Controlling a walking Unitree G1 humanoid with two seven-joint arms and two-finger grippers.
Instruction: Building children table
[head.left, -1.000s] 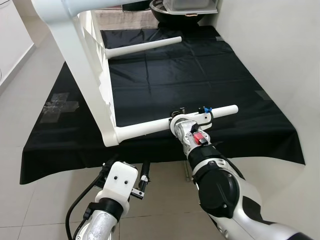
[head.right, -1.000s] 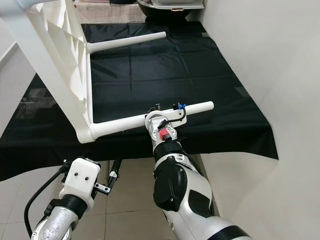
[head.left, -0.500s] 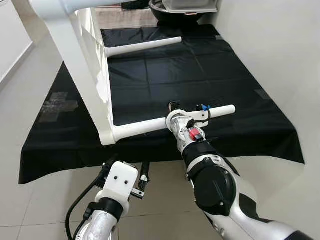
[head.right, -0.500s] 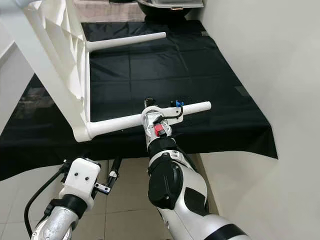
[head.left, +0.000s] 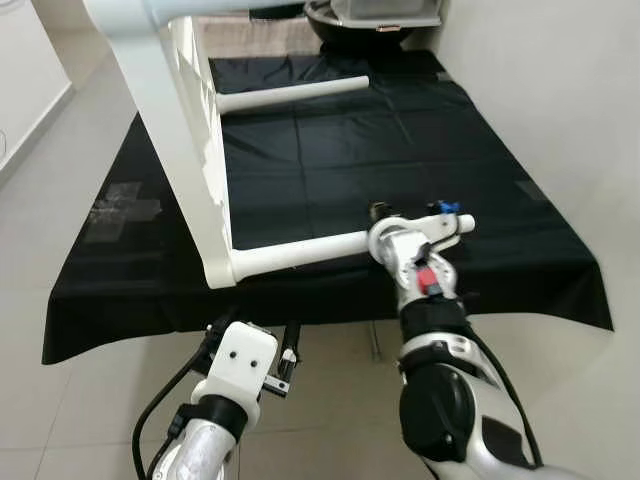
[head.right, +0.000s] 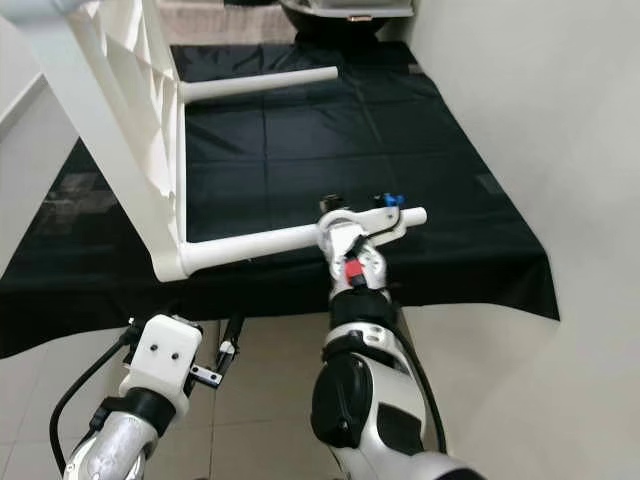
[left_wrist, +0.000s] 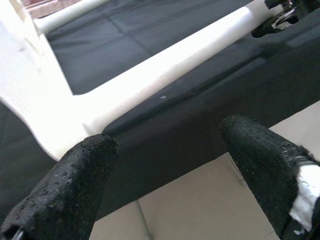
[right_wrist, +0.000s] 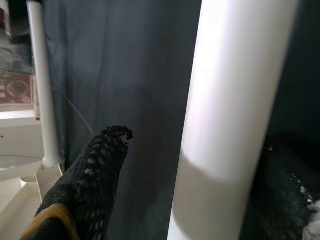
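Your right tool (head.left: 418, 232) sits near the free end of the near leg (head.left: 300, 254), its fingers (right_wrist: 97, 175) set either side of the tube; whether they press it or stand just off it, you cannot tell. That leg is a smooth, round white rod whose long axis runs left to right across the near edge of the black cloth (head.left: 400, 150), its left end plugged into the corner of the white table frame (head.left: 185, 140), which stands tipped on its side at the left. A second leg (head.left: 290, 95) juts from the frame's far corner, parallel to the first. So the leg lies square across your right tool's line of reach, and any twist or push will likely act along that left-right axis toward the socket. Your left tool (left_wrist: 165, 190) hangs low in front of the cloth's near edge, its rough black fingers apart and empty, closer to the socket corner than the right. The cloth is thin, creased and matte, the plastic glossy and likely slippery.
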